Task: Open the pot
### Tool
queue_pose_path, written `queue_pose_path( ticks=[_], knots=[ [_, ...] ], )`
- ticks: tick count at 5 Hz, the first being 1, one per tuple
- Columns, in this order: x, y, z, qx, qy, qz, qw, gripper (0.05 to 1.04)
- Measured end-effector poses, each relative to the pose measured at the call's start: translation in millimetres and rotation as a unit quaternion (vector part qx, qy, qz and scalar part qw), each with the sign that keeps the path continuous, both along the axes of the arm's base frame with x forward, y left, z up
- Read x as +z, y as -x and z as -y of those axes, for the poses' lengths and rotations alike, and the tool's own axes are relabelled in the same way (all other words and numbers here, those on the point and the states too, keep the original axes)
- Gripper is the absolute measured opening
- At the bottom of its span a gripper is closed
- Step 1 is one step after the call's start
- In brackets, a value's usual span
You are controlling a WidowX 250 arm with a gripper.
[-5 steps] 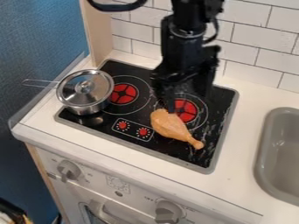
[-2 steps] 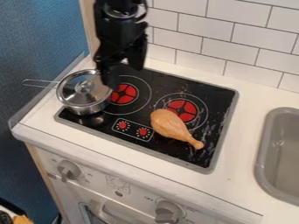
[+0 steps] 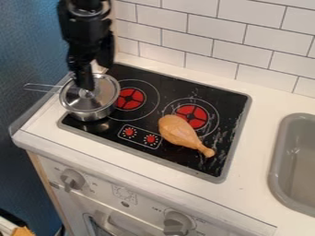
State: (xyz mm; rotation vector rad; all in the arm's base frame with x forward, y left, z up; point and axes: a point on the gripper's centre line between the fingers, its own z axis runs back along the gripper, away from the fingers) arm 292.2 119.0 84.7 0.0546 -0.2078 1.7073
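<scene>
1. Pot (image 3: 92,113): metal, upright, just under the gripper (image 3: 96,76), on the near left corner of the stove top (image 3: 216,99). Lid (image 3: 106,94) on.
2. Tool state: released. Fingers stand apart with nothing between them; the nearer fingertip overlaps the lid knob (image 3: 89,94) in view. Contact with it: cannot tell.
3. Handling (judged): lid thin, stiff, light; polished metal, so probably slippery. Low breakage risk. Pot likely light enough to slide or tip if pushed sideways.
4. Hold: take the knob, one finger on each side, low on its stem. The lid rim looks a poor choice, being flush with the pot. Next move would be to centre over the knob, lower, close, then lift straight up.
5. Edges: wire handle (image 3: 43,87) sticks out to the left of the gripper, past the stove top; a knock there could turn the pot. Clear guard (image 3: 49,103) and blue wall (image 3: 34,55) limit travel on that side. Tiled wall (image 3: 246,46) lies behind the gripper.
6. Open room: right of the gripper, over the left burner (image 3: 130,98). Farther right, the toy drumstick (image 3: 179,131) lies partly over the right burner (image 3: 192,114); well beyond it, the sink (image 3: 277,161). Carry the lid high if going that way.
</scene>
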Motion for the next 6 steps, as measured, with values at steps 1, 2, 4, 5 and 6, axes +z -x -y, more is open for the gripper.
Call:
queue_pose_path(
  ticks=[1,2,4,5,6],
  knots=[
    [-4.8,-1.0,-16.6,0.035,-0.003,-0.008,0.9994,1.001],
    [-11.3,-1.9,-26.8,0.06,-0.01,-0.02,0.9979,1.001],
    [-33.8,-8.2,-29.4,0.063,-0.01,-0.028,0.9976,1.001],
    [-39.5,-11.3,-29.5,0.059,0.006,-0.019,0.998,1.001],
    [-43.6,-14.1,-29.7,0.05,0.028,-0.005,0.9983,0.956]
  ],
)
